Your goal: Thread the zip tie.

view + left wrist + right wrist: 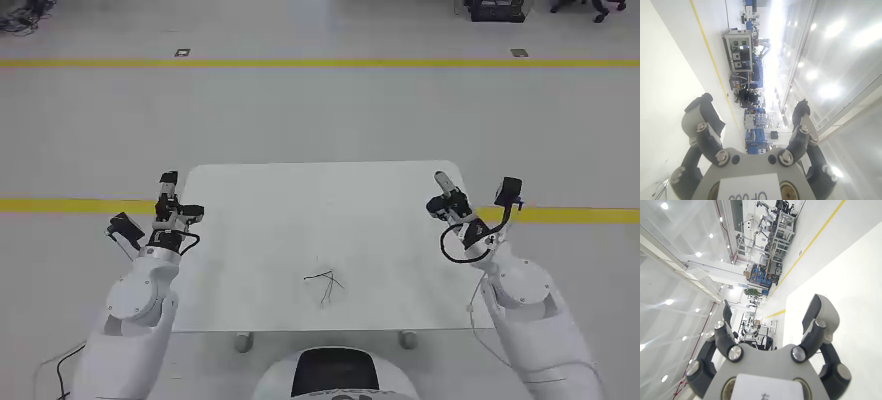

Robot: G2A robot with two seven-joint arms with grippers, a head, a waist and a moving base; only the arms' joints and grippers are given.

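Thin black zip ties [324, 281] lie loose in a small crossed heap on the white table [300, 210], near its front edge and a little right of the middle. My left gripper [168, 186] is held above the table's left edge, far from the ties; in its wrist view the left gripper [755, 102] stands open with nothing between its fingers, and the zip ties [659, 187] show faintly in a corner. My right gripper [440, 183] is raised over the table's right edge; the right gripper [772, 306] is open and empty too.
The white table has rounded corners and stands on a pale floor with yellow lines [320, 63] behind and to both sides. Racks and machines [740, 55] stand far off in the hall behind.
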